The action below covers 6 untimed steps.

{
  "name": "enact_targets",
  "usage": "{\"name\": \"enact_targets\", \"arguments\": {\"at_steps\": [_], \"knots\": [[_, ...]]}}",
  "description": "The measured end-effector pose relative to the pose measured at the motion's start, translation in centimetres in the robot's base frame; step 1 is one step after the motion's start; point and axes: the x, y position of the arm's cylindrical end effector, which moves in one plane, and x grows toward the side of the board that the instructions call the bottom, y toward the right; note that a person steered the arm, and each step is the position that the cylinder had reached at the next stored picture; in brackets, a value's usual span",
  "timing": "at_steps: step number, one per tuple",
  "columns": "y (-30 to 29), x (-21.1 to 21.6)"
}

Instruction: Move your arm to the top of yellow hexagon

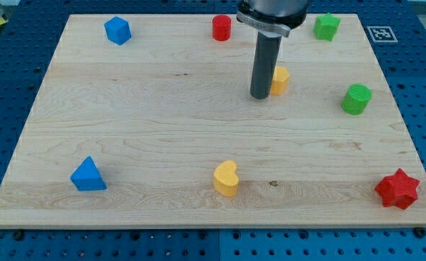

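Note:
The yellow hexagon [280, 80] sits in the upper middle of the wooden board [162, 130], partly hidden behind my rod. My tip [261, 96] rests on the board just left of the hexagon and touches or nearly touches its left side. The rod rises from there to the view's top edge.
A yellow heart [226, 178] lies at the bottom centre. A blue triangle [88, 175] is at bottom left, a blue block [117, 30] at top left. A red cylinder [222, 27], green star [326, 27], green cylinder [356, 98] and red star [398, 188] stand around.

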Motion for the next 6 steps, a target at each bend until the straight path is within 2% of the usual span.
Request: {"name": "enact_targets", "arguments": {"at_steps": [1,2,3,4,6], "knots": [[1.2,-1.2],[4.7,-1.0],[4.1,-0.5],[0.7,-1.5],[1.3,-7.3]]}}
